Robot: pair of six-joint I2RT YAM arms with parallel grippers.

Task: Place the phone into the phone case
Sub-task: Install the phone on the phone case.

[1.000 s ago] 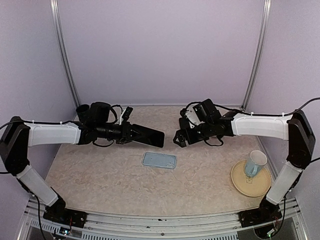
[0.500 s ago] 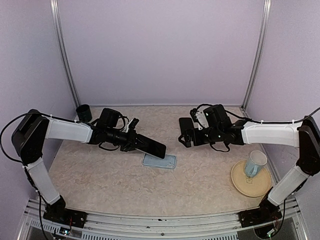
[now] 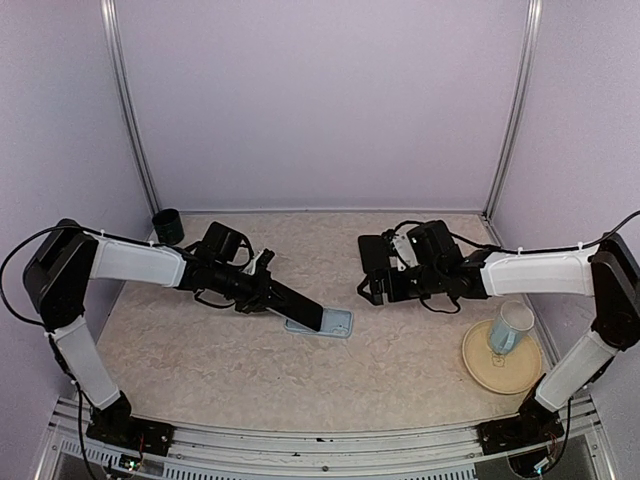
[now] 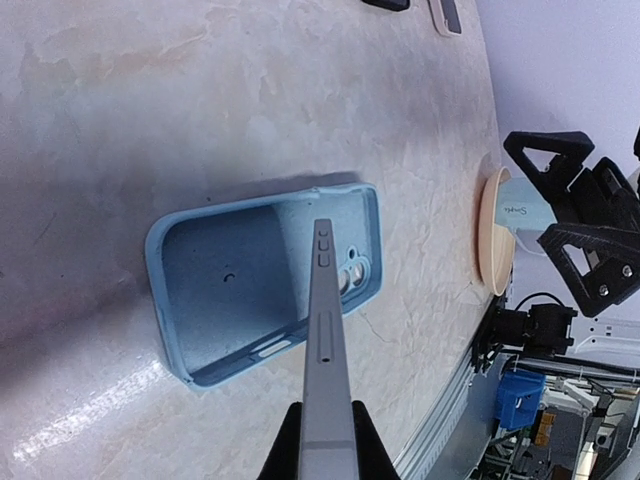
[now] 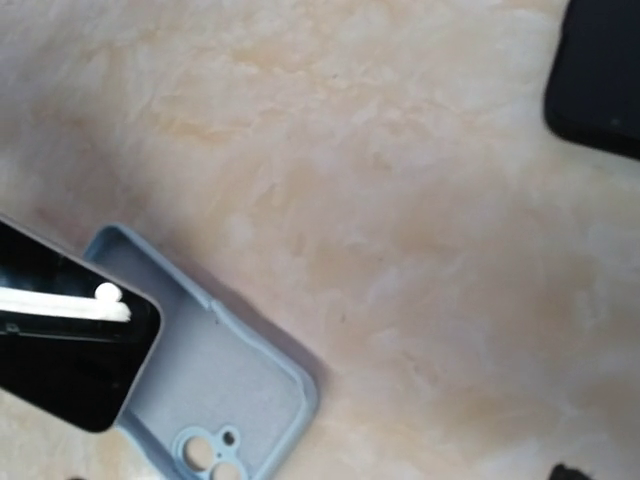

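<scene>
Slim black slab phone (image 3: 298,307), pinched by left gripper (image 3: 262,292), slants tip-down over pale-blue rubbery open case's (image 3: 340,323) left end; right gripper (image 3: 372,272) spread, apart.

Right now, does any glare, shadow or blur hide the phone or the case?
Top external: even light, phone and case clear. Left wrist: sharp, sheen on the table near the case, which casts a dark shadow. Right wrist: soft focus, a white streak, likely reflected, on the phone's screen.
</scene>
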